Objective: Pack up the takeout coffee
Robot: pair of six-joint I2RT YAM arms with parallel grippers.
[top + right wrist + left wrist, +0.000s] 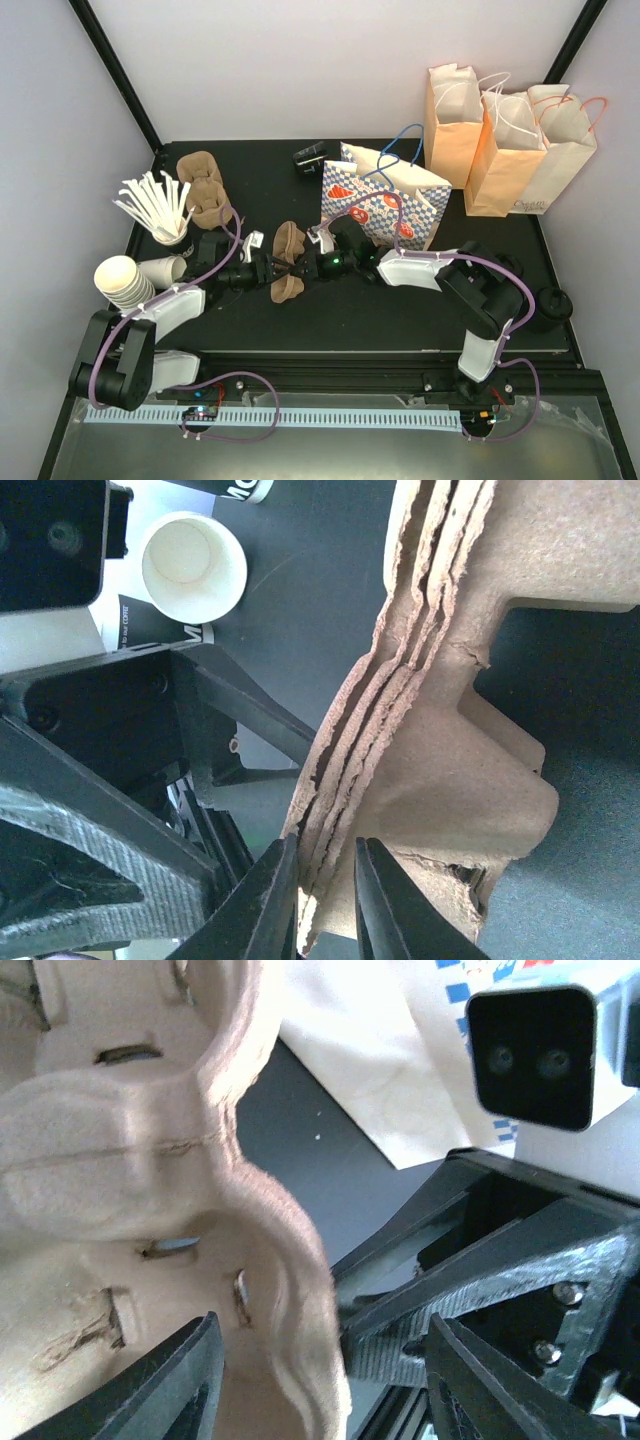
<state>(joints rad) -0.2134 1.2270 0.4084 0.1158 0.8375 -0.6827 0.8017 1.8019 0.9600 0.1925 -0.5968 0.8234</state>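
Observation:
What looks like a stack of round black lids stands at the table's far right edge, away from both grippers. A stack of brown pulp cup carriers is held at mid-table between the two grippers. My right gripper is shut on the layered rim of the carrier stack; its gripper pinches the lower edge. My left gripper faces it from the left. In the left wrist view the gripper is open, with the carrier rim between the wide jaws.
A blue-checked paper bag stands just behind the grippers. Three orange paper bags stand at the back right. More carriers, a cup of white sticks, stacked cream cups and a black object lie left and behind.

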